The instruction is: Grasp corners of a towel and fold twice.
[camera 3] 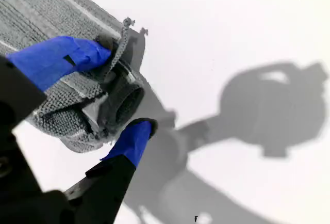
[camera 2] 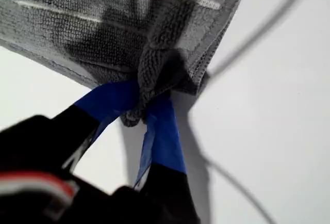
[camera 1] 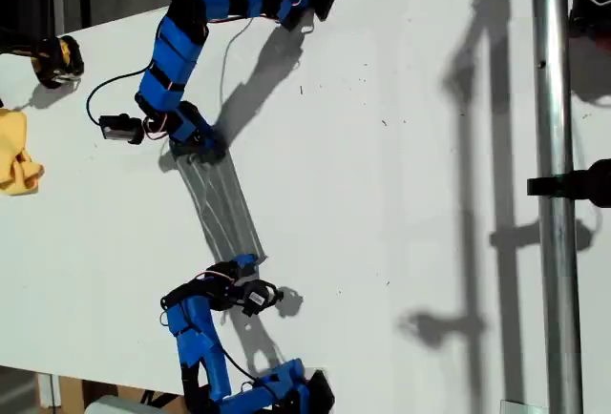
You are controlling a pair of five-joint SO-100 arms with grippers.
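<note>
At nine o'clock in the exterior view, a yellow cloth point(camera 1: 17, 158) is seen on the white table point(camera 1: 401, 195). Toward the middle, the towel point(camera 1: 221, 206) is drawn out into a narrow band. Its eleven-o'clock end is bunched and clenched in my first gripper point(camera 1: 202, 150). Its five-o'clock end is pinched between the jaws of my second gripper point(camera 1: 242, 265).
</note>
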